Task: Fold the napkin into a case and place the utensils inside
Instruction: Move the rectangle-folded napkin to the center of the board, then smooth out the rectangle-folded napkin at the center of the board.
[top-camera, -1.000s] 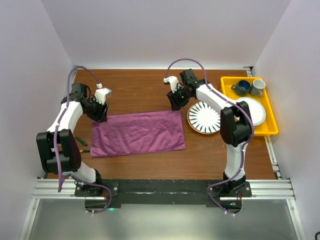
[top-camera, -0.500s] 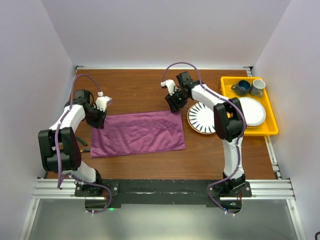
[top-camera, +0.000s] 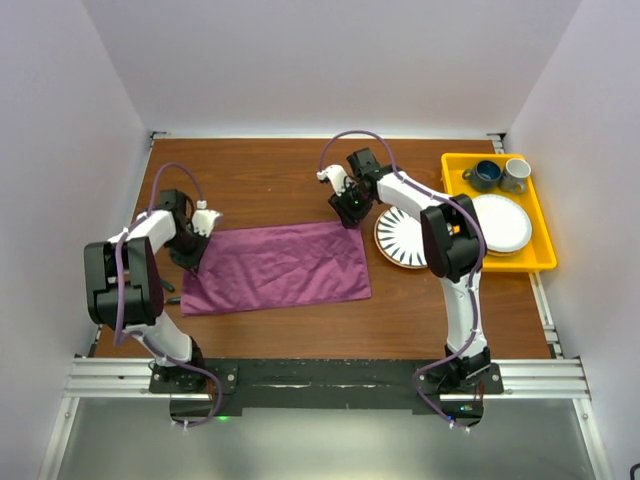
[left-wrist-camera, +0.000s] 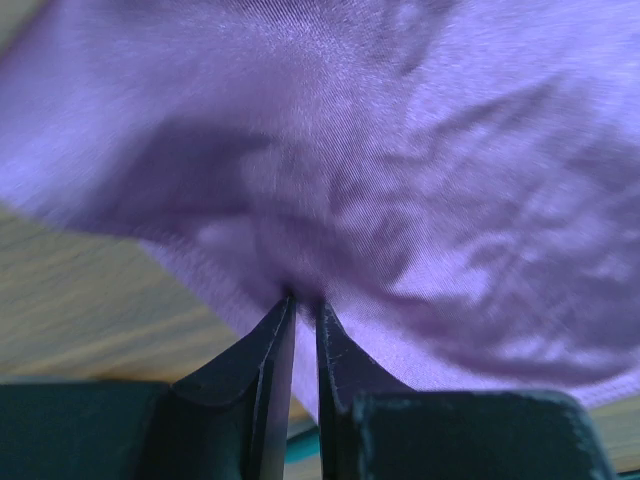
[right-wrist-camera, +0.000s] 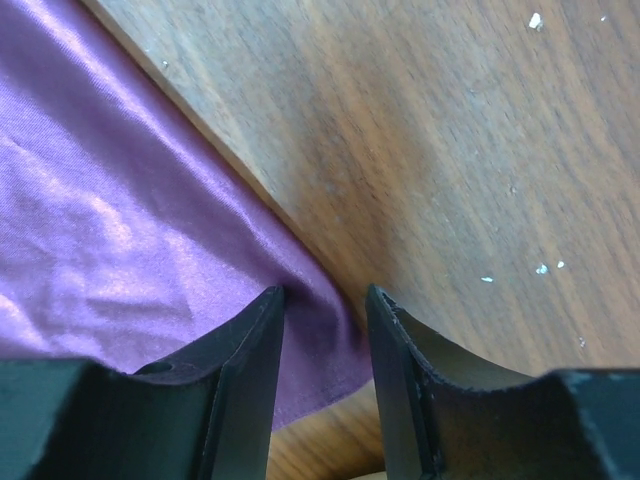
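Observation:
The plum-purple napkin (top-camera: 275, 265) lies flat on the wooden table as a wide rectangle. My left gripper (top-camera: 192, 254) is partway along its left edge. In the left wrist view the jaws (left-wrist-camera: 303, 297) are pinched shut on a bunched fold of the napkin (left-wrist-camera: 450, 150). My right gripper (top-camera: 350, 214) is at the far right corner. In the right wrist view it (right-wrist-camera: 325, 292) is open, its fingers standing either side of the napkin's corner (right-wrist-camera: 120, 230). No gold utensils show in any view. No finished case shows.
A black-and-white striped plate (top-camera: 405, 238) sits just right of the napkin. A yellow tray (top-camera: 545, 262) at the far right holds a white plate (top-camera: 505, 222) and two cups (top-camera: 487, 175). Thin dark items (top-camera: 166, 291) lie left of the napkin by my left arm.
My left gripper has moved nearer along the napkin's left edge, and its arm has folded in. My right gripper has lowered at the far right corner. The napkin's outline is unchanged.

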